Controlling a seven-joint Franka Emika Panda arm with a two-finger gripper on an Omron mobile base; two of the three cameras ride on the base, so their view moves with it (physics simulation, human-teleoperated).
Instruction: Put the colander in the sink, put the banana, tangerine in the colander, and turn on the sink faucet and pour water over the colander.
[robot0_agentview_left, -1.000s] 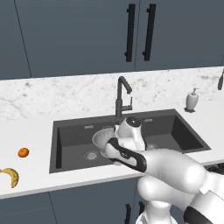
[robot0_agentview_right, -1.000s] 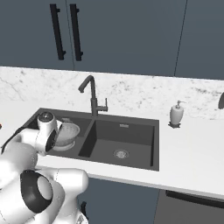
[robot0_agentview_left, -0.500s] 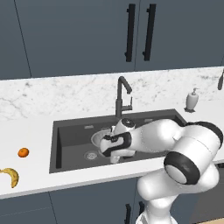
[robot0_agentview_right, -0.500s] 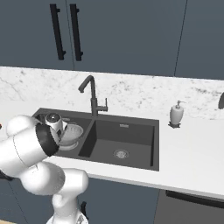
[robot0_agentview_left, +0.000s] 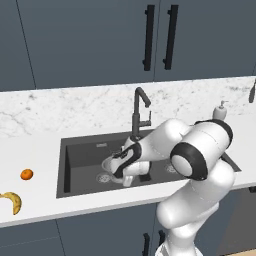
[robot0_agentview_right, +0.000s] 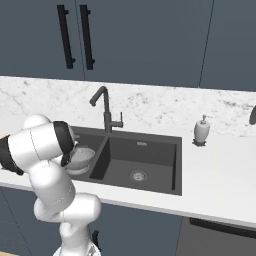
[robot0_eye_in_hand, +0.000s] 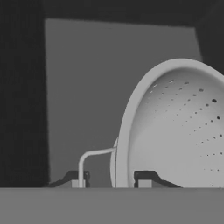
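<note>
**Two basins, one colander down in the left one**

Counter (robot0_agentview_left: 45, 125): plain white, long and flat, under dark slate cabinet doors with black bar handles.

Sink (robot0_agentview_left: 80, 155): charcoal, matte, rectangular, two basins with a centre divider. Right base view shows the right basin with its round silver drain (robot0_agentview_right: 138, 175).

Arm: glossy white shells, dark joints, bent down into the left basin.

Faucet (robot0_agentview_left: 138, 111): dark metal gooseneck at the back rim, angled spout, small side lever.

Soap bottle (robot0_agentview_right: 202, 131): white, rounded, on the counter right of the sink.

Colander (robot0_eye_in_hand: 175, 127): pale grey metal bowl, rows of small perforations, thin wire-like side handle. It sits low in the left basin beside the drain. Hand view gives the perforations and handle; the base views show a plain pale bowl.

Gripper (robot0_eye_in_hand: 111, 180): open around the colander rim, one tip either side of the rim next to the handle.

Banana (robot0_agentview_left: 12, 201): curved, yellow, brownish ends, on the counter left of the sink (left base view).

Tangerine (robot0_agentview_left: 27, 174): round, bright orange, near the banana, apart from it.
</note>
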